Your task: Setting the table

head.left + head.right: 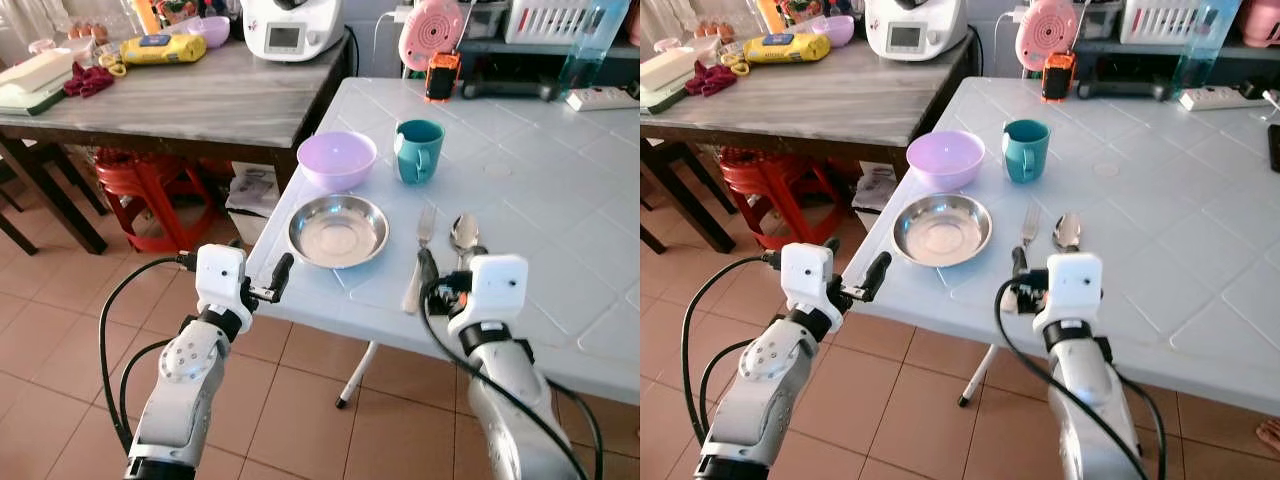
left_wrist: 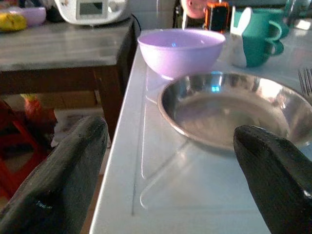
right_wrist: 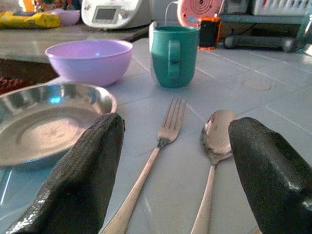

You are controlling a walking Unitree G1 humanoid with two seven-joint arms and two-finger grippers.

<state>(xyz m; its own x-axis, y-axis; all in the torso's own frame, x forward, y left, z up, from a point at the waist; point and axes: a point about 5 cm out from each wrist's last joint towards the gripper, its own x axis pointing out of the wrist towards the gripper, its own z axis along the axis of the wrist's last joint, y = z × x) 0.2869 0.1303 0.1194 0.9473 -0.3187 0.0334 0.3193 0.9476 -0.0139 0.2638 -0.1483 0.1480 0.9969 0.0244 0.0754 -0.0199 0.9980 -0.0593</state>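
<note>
Your robot's body, operator: two silver-grey metal arms, rounded joint housings. Left arm (image 1: pixel 185 385): disc-shaped joint cover with ring of small dark screw holes. White boxy wrist block atop each arm. Black cables loop loose beside left arm; thick black cable runs along right arm (image 1: pixel 510 400). Orange-red detail among dark parts beside right wrist block. Left gripper (image 2: pixel 168 170), right gripper (image 3: pixel 170 165): long fingers, matte black, slightly glossy, rough-textured surface.

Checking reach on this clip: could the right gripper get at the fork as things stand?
Probably yes. The right gripper is open at the table edge, its fingers either side of the fork and spoon, with nothing between them.
</note>
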